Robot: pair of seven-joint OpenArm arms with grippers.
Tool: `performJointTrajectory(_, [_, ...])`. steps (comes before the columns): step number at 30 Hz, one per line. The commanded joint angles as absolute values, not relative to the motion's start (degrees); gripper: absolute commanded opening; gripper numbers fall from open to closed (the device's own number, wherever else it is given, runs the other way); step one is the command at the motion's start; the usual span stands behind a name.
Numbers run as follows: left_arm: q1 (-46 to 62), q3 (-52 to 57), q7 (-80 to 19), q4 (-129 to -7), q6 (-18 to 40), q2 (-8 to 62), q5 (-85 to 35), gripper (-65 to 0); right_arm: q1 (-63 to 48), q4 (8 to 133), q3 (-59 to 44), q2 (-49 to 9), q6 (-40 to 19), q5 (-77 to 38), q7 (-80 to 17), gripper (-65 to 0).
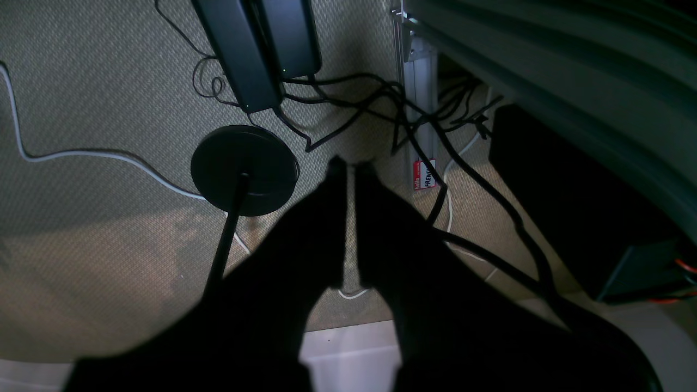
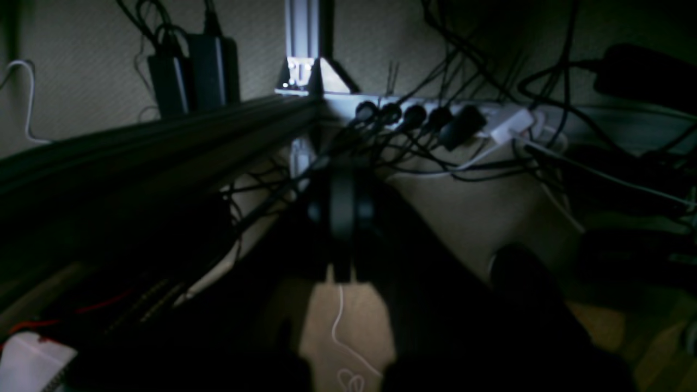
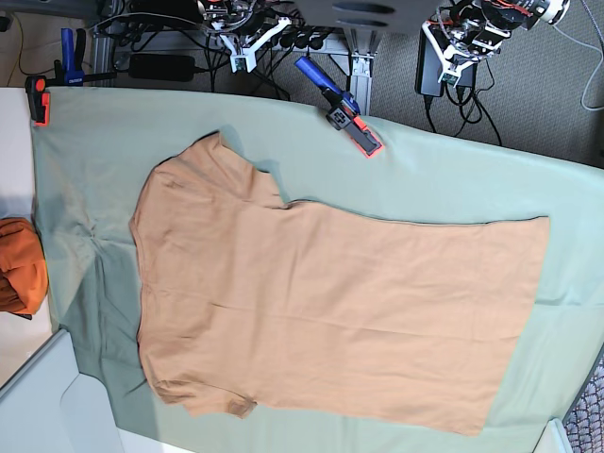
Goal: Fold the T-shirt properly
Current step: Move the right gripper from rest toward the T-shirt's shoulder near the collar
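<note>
The plain tan short-sleeved cotton T-shirt (image 3: 321, 307) lies spread flat mid-table on the pale green table cloth (image 3: 453, 179), untouched and ready for folding. Left gripper (image 1: 351, 169) and right gripper (image 2: 342, 256) hang parked off the far edge, fingers together, empty.

A: Table (image 3: 444, 175), base view. Covered by a pale green cloth (image 3: 104, 142), some creases near its left end.

B: On the cloth?

A: The T-shirt (image 3: 330, 311), tan, spread flat and unfolded; neck end left, hem right (both sleeves out). A blue clamp with red tip (image 3: 342, 109) grips the far edge, just beyond the shirt. A second clamp, red and black (image 3: 39, 98), at the far left corner.

B: Anything else?

A: An orange cloth bundle (image 3: 19, 266) off the cloth's left edge, on a white surface.
</note>
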State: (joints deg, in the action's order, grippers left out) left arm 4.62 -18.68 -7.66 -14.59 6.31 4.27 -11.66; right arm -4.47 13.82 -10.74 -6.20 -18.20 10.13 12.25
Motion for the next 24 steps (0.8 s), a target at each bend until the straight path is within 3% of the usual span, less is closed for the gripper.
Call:
performJointTrajectory(1, [4.78,-18.72,-7.29,-14.94,7.33,4.32,-11.97,-62.0,-4.62,14.35,-10.61,-6.66,-14.33,10.07,13.13,-65.0])
performJointTrajectory(18, [4.99,-18.72,-4.36,-14.94,7.35,4.34,-11.97,-62.0,-4.67,14.70,-10.61,-7.66,-14.50,10.02,13.54,-65.0])
performJointTrajectory(22, [5.82,-18.72,-4.12,-15.18,7.64,4.67,-13.91,-62.2,-5.67,15.35,-10.59,-9.41,-19.03,7.88,13.52,-65.0])
performJointTrajectory(24, [6.72,-18.57,-4.10,-16.12,10.41,5.32,-16.40,-63.2,-7.18,16.73,-10.57,-10.61,-21.37,6.02,13.52,-65.0])
